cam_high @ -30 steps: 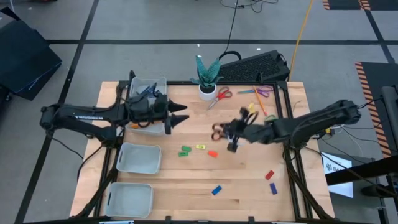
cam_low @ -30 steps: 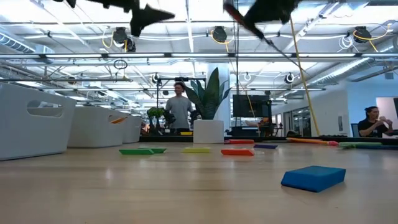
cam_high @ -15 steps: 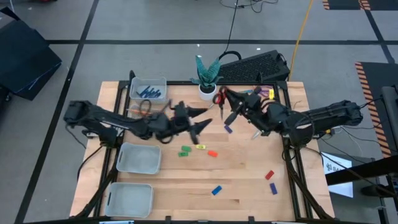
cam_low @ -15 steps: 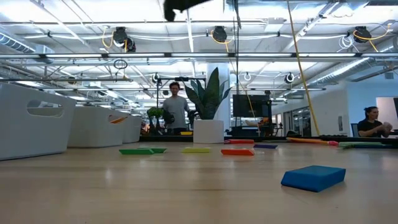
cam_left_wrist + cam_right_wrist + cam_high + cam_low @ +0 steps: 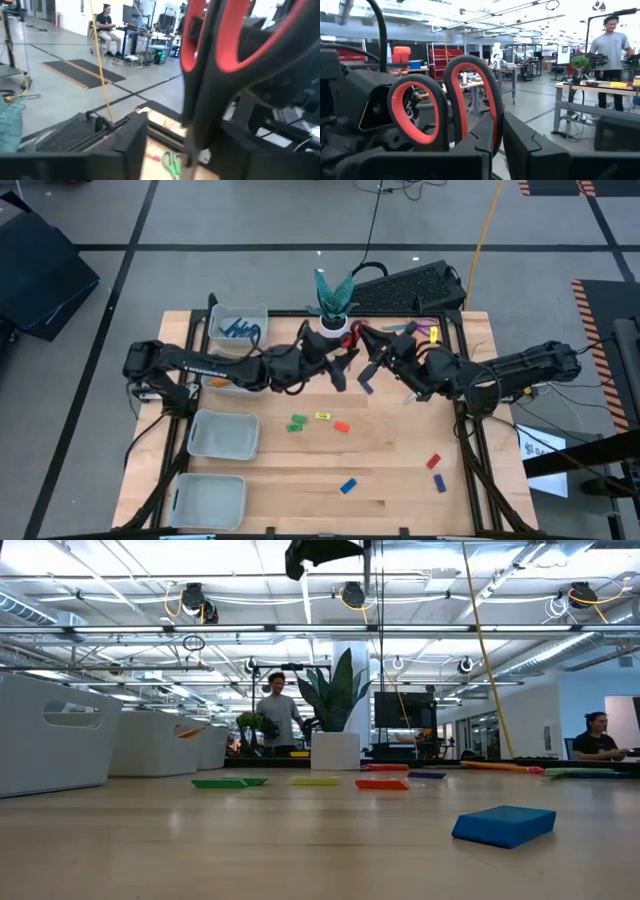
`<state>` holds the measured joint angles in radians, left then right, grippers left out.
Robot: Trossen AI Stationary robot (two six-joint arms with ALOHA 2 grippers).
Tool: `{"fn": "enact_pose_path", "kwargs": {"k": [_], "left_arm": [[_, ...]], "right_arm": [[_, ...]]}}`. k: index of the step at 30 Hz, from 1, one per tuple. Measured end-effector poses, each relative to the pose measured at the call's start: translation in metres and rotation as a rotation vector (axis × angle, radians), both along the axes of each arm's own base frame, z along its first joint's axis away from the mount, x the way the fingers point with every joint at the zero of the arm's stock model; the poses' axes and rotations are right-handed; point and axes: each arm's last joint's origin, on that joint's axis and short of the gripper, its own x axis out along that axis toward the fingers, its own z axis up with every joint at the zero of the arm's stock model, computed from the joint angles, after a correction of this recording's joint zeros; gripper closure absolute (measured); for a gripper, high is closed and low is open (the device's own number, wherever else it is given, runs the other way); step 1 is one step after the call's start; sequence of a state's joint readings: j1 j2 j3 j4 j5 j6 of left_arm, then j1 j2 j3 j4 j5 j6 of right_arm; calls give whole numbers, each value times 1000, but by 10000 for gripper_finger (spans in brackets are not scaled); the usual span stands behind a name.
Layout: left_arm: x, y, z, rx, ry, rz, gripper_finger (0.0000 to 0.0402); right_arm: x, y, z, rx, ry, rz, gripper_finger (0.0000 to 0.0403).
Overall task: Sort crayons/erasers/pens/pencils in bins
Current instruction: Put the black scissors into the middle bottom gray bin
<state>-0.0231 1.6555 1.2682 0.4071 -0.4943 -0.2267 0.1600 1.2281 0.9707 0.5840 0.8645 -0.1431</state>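
Here, your wooden table is the largest thing, and both arms meet over its far middle, just beside the white plant pot. The left gripper and the right gripper face each other with the red-handled scissors between them, which reads as a hand-over and not a sorting move. The right gripper's fingers look pressed together on the scissors near the blades, the handles standing up. The left gripper's fingers look spread, with the scissors hanging between them, not yet gripped. Along the left edge sit the bins; the farthest holds blue pens, and the two nearest you look bare. The erasers wait on open wood well apart from the bins: green, yellow and orange-red in a cluster, and a blue eraser nearer the front. Beyond the table is a bright workshop with a person standing.
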Motion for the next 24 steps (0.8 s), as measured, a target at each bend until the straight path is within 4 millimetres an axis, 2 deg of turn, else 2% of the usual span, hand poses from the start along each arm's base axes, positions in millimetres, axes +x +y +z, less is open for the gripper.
{"fn": "enact_pose_path", "kwargs": {"k": [5, 6, 9, 12, 14, 19, 24], "left_arm": [[0, 1, -2, -33, 11, -25, 357], [0, 1, -2, -34, 11, -42, 371], [-1, 0, -1, -28, 23, -56, 370], [-11, 1, 5, -26, 77, -49, 366], [-25, 1, 13, -16, 136, -35, 369], [-74, -4, 33, -31, 319, -59, 369], [-132, -25, 31, -227, 586, -177, 369]], "right_arm": [[1, -1, -2, -3, 17, -5, 383], [1, -1, -2, -3, 17, -5, 380], [1, 0, -2, 14, 5, 5, 354], [-3, 2, 1, 52, -28, 28, 304], [-11, 4, 7, 67, -49, 43, 267], [-39, 5, 12, 110, 27, 77, 183], [-66, 1, 2, 172, 196, 132, 146]]}}
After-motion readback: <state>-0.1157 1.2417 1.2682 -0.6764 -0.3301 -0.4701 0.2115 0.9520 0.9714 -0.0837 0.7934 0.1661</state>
